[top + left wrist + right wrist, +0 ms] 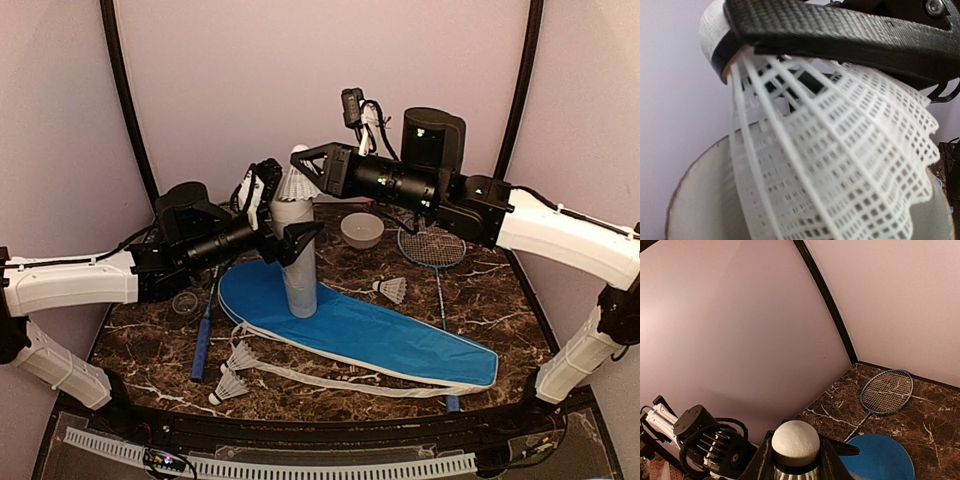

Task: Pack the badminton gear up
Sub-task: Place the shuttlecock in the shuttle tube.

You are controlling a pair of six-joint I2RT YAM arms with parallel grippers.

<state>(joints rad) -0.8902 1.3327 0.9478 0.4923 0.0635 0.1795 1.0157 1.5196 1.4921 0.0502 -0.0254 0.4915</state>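
A long white tube [299, 285] stands upright on the blue racket cover [400, 340]. My left gripper [292, 208] is open, one finger on each side of the tube's top. My right gripper [303, 172] is shut on a white shuttlecock [295, 183], held cork-up over the tube's mouth. In the right wrist view its cork [795, 442] sits between my fingers. The left wrist view shows its mesh skirt [840, 165] hanging into the tube rim [687, 200]. Three more shuttlecocks [390, 289] [241, 356] [230, 388] lie on the table. One racket [432, 245] lies at the right and another's handle [203, 340] at the left.
A small white bowl [362, 230] sits behind the tube. A small clear round thing [186, 302] lies by the left arm. The cover's white trim [330, 378] trails toward the front edge. Curved walls close in the back and sides.
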